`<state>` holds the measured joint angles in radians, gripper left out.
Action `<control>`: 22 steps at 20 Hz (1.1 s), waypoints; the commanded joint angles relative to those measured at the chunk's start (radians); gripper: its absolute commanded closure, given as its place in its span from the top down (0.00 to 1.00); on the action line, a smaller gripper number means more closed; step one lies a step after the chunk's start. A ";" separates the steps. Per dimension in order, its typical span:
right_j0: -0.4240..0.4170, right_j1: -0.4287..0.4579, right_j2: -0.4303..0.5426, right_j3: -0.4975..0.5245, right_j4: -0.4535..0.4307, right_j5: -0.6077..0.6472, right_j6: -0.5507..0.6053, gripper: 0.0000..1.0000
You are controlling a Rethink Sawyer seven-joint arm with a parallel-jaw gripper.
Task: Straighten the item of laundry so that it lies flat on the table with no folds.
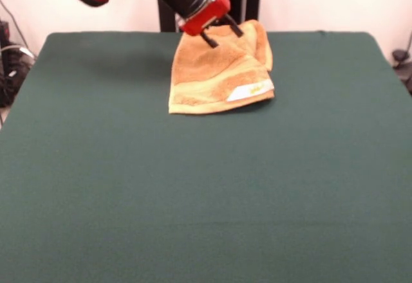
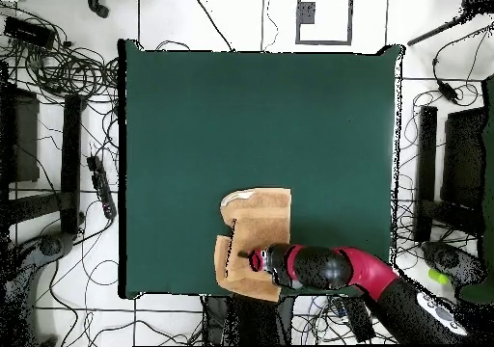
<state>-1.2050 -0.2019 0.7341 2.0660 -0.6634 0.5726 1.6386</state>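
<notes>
The orange-tan towel (image 1: 215, 77) lies folded over on itself at the far middle of the green table (image 1: 206, 193), its white label (image 1: 250, 91) at the near right corner. Its far part is bunched up in folds. My gripper (image 1: 222, 33) is over the towel's far edge, tilted, with its two black fingers (image 1: 209, 39) spread apart and nothing held between them. In the overhead view the towel (image 2: 259, 223) sits near the table's bottom edge, and the gripper (image 2: 247, 260) is over its lower part, the arm coming in from the right.
The table (image 2: 260, 121) stretches wide on every side of the towel except the robot's side. Cables and equipment (image 2: 58, 121) lie on the floor around the table.
</notes>
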 commanded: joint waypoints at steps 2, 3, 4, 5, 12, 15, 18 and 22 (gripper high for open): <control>0.067 0.001 0.104 -0.250 0.035 0.182 -0.246 1.00; 0.069 0.000 0.105 -0.256 0.030 0.189 -0.249 1.00; 0.072 -0.001 0.106 -0.262 0.026 0.196 -0.251 1.00; 0.074 -0.002 0.107 -0.268 0.021 0.203 -0.254 1.00; 0.072 0.054 0.093 -0.294 -0.082 0.114 -0.262 1.00; 0.090 0.036 0.086 -0.315 -0.115 0.136 -0.287 1.00; 0.107 0.025 0.078 -0.343 -0.153 0.154 -0.321 1.00; 0.131 0.010 0.063 -0.380 -0.201 0.184 -0.370 1.00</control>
<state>-1.1641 -0.1723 0.7693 1.9597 -0.6990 0.7161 1.6382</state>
